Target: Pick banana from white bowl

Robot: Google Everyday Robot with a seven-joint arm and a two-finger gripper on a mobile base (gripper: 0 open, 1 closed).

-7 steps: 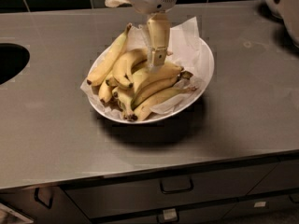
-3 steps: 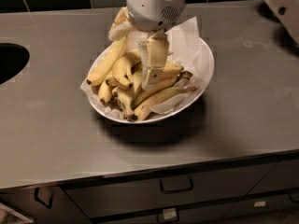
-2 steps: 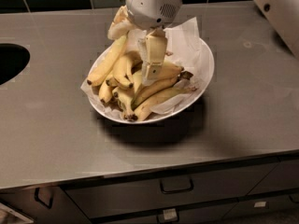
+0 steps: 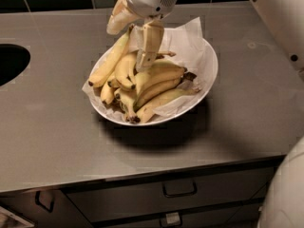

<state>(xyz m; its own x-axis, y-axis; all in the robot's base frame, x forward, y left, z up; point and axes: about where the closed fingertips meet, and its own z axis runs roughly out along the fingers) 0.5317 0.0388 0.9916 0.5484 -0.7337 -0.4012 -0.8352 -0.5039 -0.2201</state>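
Observation:
The white bowl (image 4: 209,75) sits on the grey counter, lined with crumpled white paper (image 4: 187,37) and holding several bananas. The banana (image 4: 110,63), long, nearly straight and pale yellow, lies along the left side of the pile with its upper end towards the back. My gripper (image 4: 126,50) hangs over the back of the bowl with its fingers spread. The left finger (image 4: 118,19) is above the banana's upper end. The right finger (image 4: 148,44) points down into the pile just right of it. Nothing is lifted.
A dark sink opening (image 4: 9,63) is at the counter's left edge. Drawers with handles (image 4: 179,189) run below the front edge. My arm (image 4: 280,18) crosses the upper right and my white body (image 4: 285,194) fills the lower right corner. A dark tiled wall is behind.
The gripper has shifted slightly left and up over the bowl, so its fingers now stand on either side of the long banana's upper end. The bananas and bowl have not moved.

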